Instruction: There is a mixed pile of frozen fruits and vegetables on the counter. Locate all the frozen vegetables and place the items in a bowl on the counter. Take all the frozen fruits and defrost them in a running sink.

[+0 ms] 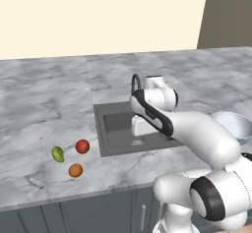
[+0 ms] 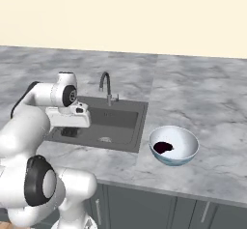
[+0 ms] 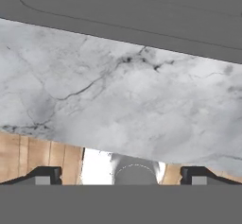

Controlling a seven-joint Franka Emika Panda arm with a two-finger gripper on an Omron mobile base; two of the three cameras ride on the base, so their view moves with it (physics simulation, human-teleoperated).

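on the left of the counter (image 1: 44, 104), in the left base view, three small produce items sit near one another without touching: the yellow-green oval fruit (image 1: 58, 154) farthest left, the red ball (image 1: 82, 146) up and to its right, and the orange ball (image 1: 75, 170) nearest the counter's front edge. to their right is the dark grey sink (image 1: 115, 129) with its curved tap (image 1: 135, 82) at the back. the gripper (image 2: 70, 132) hangs over the left part of the basin; the hand view shows its two fingertips (image 3: 45, 175) set wide apart with nothing between them, above the marble strip at the sink's front rim. farthest right, the pale bowl (image 2: 189, 146) stands on the counter just beside the sink, with the dark purple eggplant (image 2: 163, 147) lying inside it.
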